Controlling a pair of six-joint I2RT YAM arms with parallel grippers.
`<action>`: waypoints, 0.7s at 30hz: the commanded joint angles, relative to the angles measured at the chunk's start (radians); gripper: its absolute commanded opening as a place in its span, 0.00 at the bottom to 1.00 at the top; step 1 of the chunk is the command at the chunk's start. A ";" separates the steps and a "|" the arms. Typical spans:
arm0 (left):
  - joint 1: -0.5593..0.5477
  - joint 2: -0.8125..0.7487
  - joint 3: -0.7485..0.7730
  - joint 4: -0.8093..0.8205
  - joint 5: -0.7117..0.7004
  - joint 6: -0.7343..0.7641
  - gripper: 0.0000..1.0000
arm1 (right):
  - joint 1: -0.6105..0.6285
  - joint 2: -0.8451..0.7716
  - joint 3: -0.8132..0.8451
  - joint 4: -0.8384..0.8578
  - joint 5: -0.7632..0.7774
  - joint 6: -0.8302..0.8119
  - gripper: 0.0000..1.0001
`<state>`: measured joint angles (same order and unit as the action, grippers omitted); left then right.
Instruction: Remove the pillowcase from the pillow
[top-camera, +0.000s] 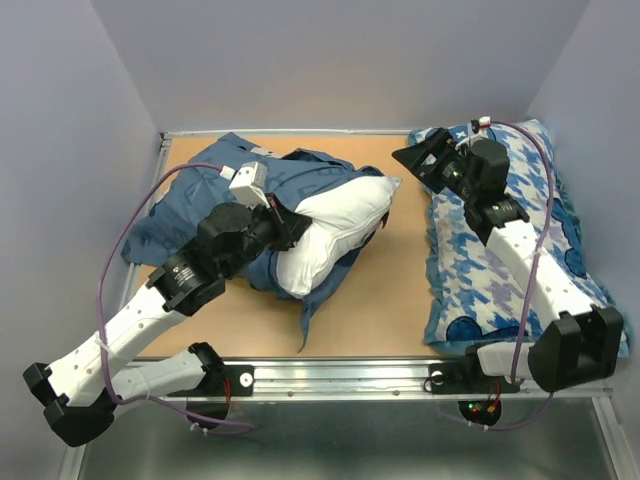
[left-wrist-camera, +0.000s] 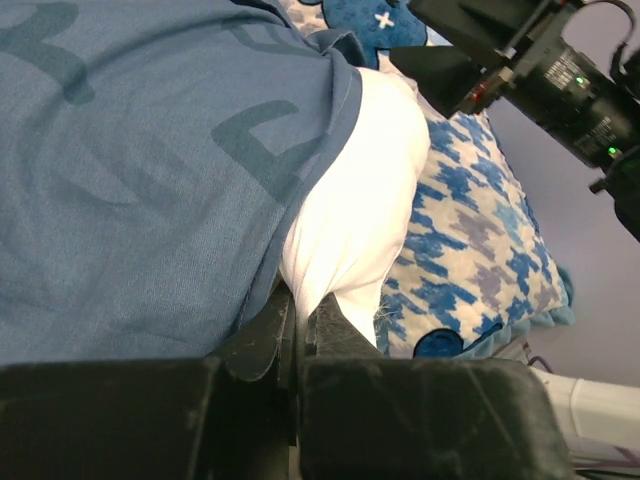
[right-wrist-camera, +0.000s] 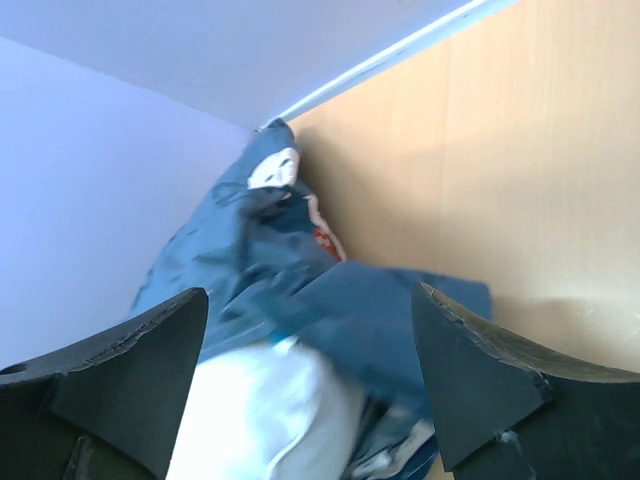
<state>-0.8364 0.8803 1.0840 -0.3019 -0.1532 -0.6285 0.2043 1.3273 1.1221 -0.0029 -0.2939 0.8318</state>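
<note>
On the table, the left tool pinches the pillow at the pillowcase hem; the right tool stands spread wide near the houndstooth cushion.

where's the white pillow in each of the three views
top external: pillow in the middle of the table, sticking out of the pillowcase toward the right
left wrist: centre of the picture, bulging just above the left fingers
right wrist: bottom edge, left of centre, between the right fingers
shared landmark: the dark blue pillowcase round the pillow's other end, in all three
</note>
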 joint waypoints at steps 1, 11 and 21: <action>-0.006 0.043 0.007 0.277 0.020 -0.046 0.00 | 0.009 -0.098 -0.041 -0.068 0.004 0.039 0.88; -0.069 0.244 0.019 0.422 0.061 -0.060 0.00 | 0.087 -0.388 -0.306 -0.092 -0.033 0.112 0.94; -0.116 0.376 0.047 0.515 0.096 -0.071 0.00 | 0.231 -0.419 -0.488 0.061 0.064 0.197 1.00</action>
<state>-0.9283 1.2690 1.0725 0.0090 -0.1009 -0.6720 0.4026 0.8707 0.6834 -0.0700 -0.2695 0.9802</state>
